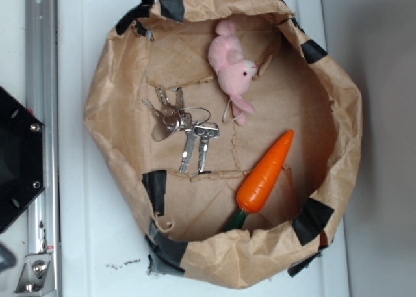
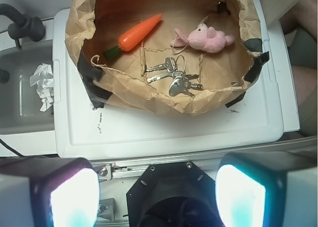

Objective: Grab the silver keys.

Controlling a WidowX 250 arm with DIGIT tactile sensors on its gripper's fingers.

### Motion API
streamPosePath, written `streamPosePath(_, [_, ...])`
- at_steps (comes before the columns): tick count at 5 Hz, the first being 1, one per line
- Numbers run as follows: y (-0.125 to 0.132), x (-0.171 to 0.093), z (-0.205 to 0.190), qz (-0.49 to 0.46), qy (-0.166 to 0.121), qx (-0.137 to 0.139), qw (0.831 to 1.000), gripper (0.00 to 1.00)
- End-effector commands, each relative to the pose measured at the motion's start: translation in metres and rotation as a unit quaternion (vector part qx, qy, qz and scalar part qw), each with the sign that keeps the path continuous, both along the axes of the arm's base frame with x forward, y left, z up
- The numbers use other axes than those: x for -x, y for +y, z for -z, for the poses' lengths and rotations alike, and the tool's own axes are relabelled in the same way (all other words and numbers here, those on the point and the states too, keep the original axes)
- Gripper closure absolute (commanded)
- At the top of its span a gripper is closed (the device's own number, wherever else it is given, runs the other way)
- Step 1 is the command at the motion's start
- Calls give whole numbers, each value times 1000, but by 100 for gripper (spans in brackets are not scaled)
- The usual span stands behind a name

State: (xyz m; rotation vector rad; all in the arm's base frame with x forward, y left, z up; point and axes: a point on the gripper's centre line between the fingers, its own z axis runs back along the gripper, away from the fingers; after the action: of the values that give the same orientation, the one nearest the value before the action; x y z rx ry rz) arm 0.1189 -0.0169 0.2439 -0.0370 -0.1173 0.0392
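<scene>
Brown paper basin (image 1: 338,115), crumpled walls, patched with black tape (image 1: 156,190) at about six spots around rim; sits on white tray (image 1: 84,245). Landmark for all below: the basin.

Inside basin, three items:
- One bunch of silver keys (image 1: 185,125), roughly five keys counted on thin wire ring, flat on basin floor, left of centre in exterior view. Two longer keys point toward lower wall, shorter ones fanned toward upper left. Touching nothing else.
- One pink plush bunny (image 1: 233,69), near upper wall of basin, just beside keys' ring, apart from it.
- One orange carrot (image 1: 265,173) with green stem, lower right of basin floor, tip angled toward upper right, well apart from keys.

Outside basin: one crumpled white paper wad (image 2: 43,85) in grey side trough, seen in wrist view only.

Gripper (image 2: 158,197): two fingers (image 2: 64,192) at bottom edge of wrist view, spread wide, nothing between them. Outside basin, well back from its near wall, above black base mount (image 2: 169,192). Keys in clear sight ahead, just inside that near wall.
</scene>
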Motion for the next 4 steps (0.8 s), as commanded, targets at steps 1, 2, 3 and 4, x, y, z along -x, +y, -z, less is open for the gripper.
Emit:
streamPosePath(1, [0, 0, 0, 0, 0, 0, 1000, 0])
streamPosePath(2, [-7, -50, 24, -71, -6, -18, 997, 0])
streamPosePath(3, [-2, -101, 33, -88, -27, -19, 996, 0])
streamPosePath(4, [6, -132, 49, -34, -31, -23, 999, 0])
